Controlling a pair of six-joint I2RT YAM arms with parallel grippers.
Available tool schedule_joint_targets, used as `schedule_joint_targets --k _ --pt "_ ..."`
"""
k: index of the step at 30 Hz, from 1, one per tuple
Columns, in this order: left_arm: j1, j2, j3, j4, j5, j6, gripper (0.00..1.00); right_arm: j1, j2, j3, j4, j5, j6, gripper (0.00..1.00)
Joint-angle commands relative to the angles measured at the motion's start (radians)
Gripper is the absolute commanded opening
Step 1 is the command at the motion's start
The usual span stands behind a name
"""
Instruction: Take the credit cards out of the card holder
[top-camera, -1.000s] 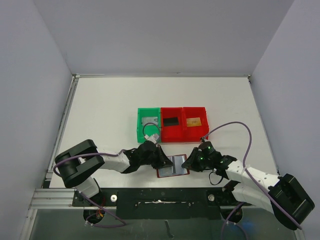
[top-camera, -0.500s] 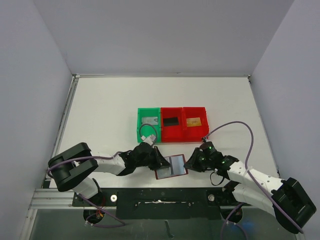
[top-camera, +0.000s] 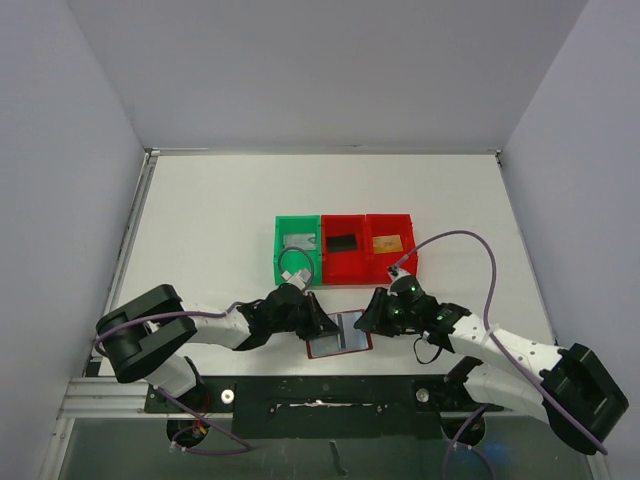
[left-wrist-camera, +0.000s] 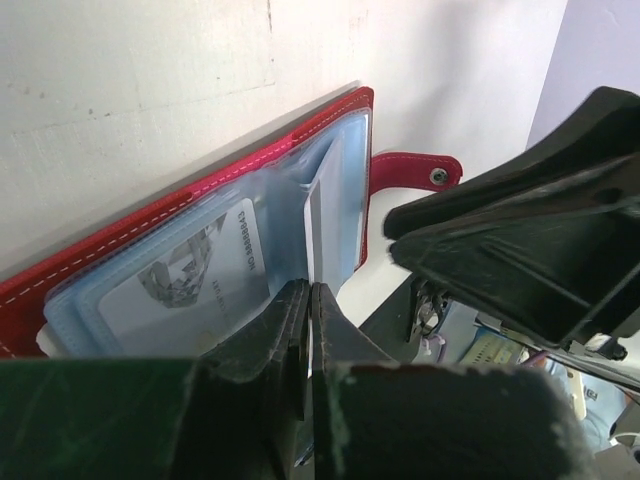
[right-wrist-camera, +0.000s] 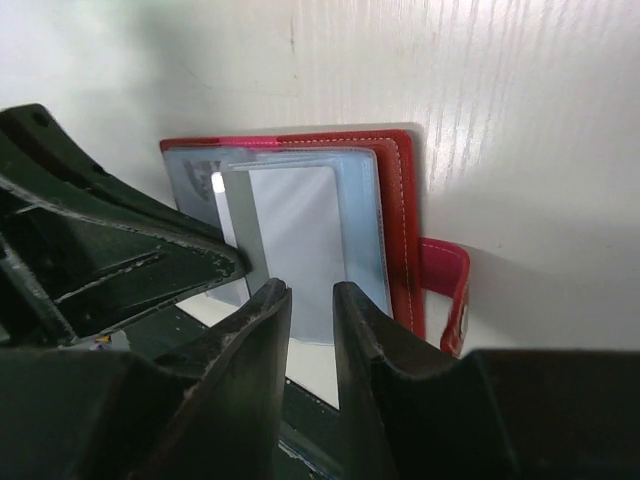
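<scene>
Card holder (top-camera: 341, 336): dark red, lying open on the white table (top-camera: 220, 210) near its front edge, at 6 o'clock from the middle bin. Its pale blue-grey pockets face up, and the closing tab (left-wrist-camera: 415, 170) sticks out at its 3 o'clock. One printed credit card (left-wrist-camera: 205, 275) shows inside a pocket, not yet out. Three more lie in the bins at 12 o'clock: a silver-grey card (top-camera: 298, 240) in the green bin (top-camera: 279, 255), and a black card (top-camera: 344, 241) and a gold-orange card (top-camera: 387, 243) in the two red bins (top-camera: 345, 270). Risk, as I judge it: the holder looks light, so a pull on one leaf may lift or drag the whole wallet rather than free a card. The slick plastic may also slip from the pinch. Left gripper (top-camera: 318, 324): at the holder's 9 o'clock, clenched on a pale inner leaf near the fold. Right gripper (top-camera: 375, 314): at its 3 o'clock, jaws narrowly parted at the pocket edge, clasping nothing I can make out.
</scene>
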Motion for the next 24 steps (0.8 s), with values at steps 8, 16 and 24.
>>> schedule_joint_targets --k 8,16,24 --pt "0.005 -0.002 0.022 0.069 0.038 0.016 0.11 0.072 0.231 0.077 -0.03 0.115 0.055 0.25" --pt "0.009 -0.007 0.026 0.068 0.047 0.013 0.0 0.068 0.203 0.048 -0.022 0.117 0.073 0.25" --pt "0.023 -0.059 -0.019 0.028 0.039 0.0 0.0 0.047 0.201 0.034 -0.033 0.127 0.08 0.25"
